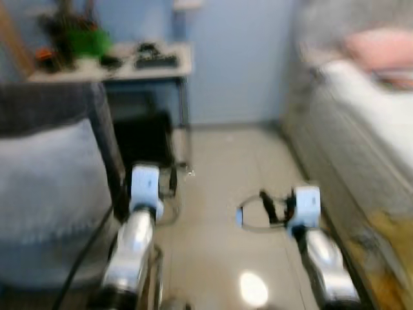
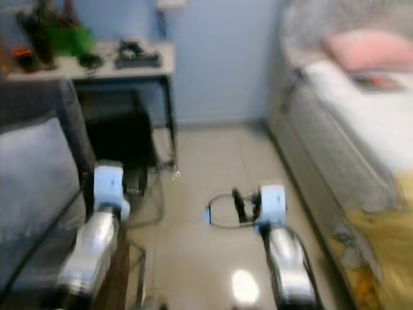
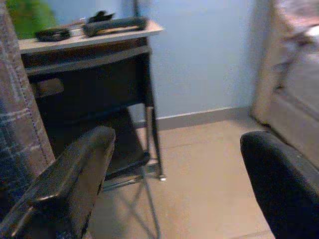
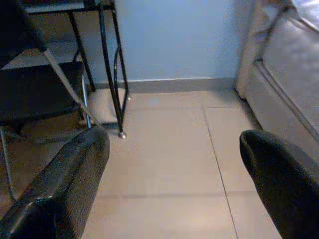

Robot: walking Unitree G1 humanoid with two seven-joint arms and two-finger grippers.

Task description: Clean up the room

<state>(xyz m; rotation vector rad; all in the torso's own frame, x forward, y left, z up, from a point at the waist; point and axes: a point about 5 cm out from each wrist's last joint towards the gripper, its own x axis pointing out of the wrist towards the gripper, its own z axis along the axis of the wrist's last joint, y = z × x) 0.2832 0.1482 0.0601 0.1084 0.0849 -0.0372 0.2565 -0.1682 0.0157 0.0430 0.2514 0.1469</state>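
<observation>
Looks like it's mid-walk hunting for clutter: left gripper [image 3: 174,184] and right gripper [image 4: 174,179] both spread apart and empty, heading toward the cluttered white metal-legged desk [image 1: 164,70], probably next.

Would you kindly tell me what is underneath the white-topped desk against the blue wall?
Under the white-topped desk a black folding chair stands on the beige tiled floor. The grey armchair hides the space further left.
</observation>
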